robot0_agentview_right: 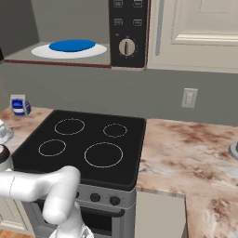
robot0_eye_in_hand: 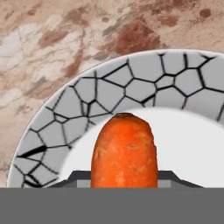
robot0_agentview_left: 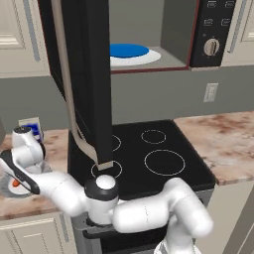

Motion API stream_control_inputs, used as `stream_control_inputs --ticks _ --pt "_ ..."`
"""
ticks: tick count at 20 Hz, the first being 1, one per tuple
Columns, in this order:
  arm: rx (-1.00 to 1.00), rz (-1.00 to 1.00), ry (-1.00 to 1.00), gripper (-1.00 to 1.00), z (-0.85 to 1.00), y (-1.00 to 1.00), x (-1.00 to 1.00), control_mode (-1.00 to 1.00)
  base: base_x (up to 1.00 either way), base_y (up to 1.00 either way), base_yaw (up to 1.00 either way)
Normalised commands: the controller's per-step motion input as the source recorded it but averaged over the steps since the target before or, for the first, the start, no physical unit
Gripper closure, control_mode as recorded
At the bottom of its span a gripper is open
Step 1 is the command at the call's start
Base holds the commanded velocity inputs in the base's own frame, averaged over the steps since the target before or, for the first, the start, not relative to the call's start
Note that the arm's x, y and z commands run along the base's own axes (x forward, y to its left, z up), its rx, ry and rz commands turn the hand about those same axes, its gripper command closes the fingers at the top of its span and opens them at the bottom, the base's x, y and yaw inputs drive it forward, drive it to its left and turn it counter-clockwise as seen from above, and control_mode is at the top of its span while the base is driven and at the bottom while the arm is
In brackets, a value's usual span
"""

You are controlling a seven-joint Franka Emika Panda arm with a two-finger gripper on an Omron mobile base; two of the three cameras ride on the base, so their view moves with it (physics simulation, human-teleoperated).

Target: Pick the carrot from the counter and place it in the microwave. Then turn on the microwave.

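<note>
The carrot (robot0_eye_in_hand: 124,151) fills the lower middle of my hand view, lying on a plate (robot0_eye_in_hand: 109,94) with a grey cracked-mosaic rim and a white centre. My end effector (robot0_eye_in_hand: 124,178) is right down over the carrot, with a dark finger tip (robot0_eye_in_hand: 78,178) showing at each side of it. The jaws stand partway in, but I cannot tell whether they grip it or only sit beside it.

In my left base view the end effector (robot0_agentview_left: 17,184) is low at the far left, over that plate (robot0_agentview_left: 6,187) on the worktop (robot0_agentview_left: 223,144), with a spot of orange (robot0_agentview_left: 16,183) beneath it. To its right is the black stovetop (robot0_agentview_left: 149,156). Above hangs the microwave (robot0_agentview_left: 211,34), its door (robot0_agentview_left: 82,74) swung open, a blue-and-white plate (robot0_agentview_left: 130,53) inside and a round knob (robot0_agentview_left: 211,47) on its panel. A small blue-and-white carton (robot0_agentview_right: 19,105) stands at the back left of the worktop.
</note>
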Motion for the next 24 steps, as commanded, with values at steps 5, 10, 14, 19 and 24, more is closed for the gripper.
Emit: stream_control_inputs --ticks 5,10,14,19,24 --pt "0.0 0.0 -0.11 1.0 0.22 -0.13 -0.32 -1.0 0.0 0.0 0.0" --pt "0.0 0.0 -0.24 1.0 0.01 -0.59 -0.63 -1.0 0.0 0.0 0.0" --pt "0.0 0.0 -0.28 1.0 -0.01 -0.89 -0.73 -1.0 0.0 0.0 0.0" --pt "0.0 0.01 -0.25 1.0 -0.09 -0.99 -0.62 -1.0 0.0 0.0 0.0" --pt "0.02 0.08 -0.21 1.0 0.07 -0.93 -0.32 -1.0 0.0 0.0 0.0"
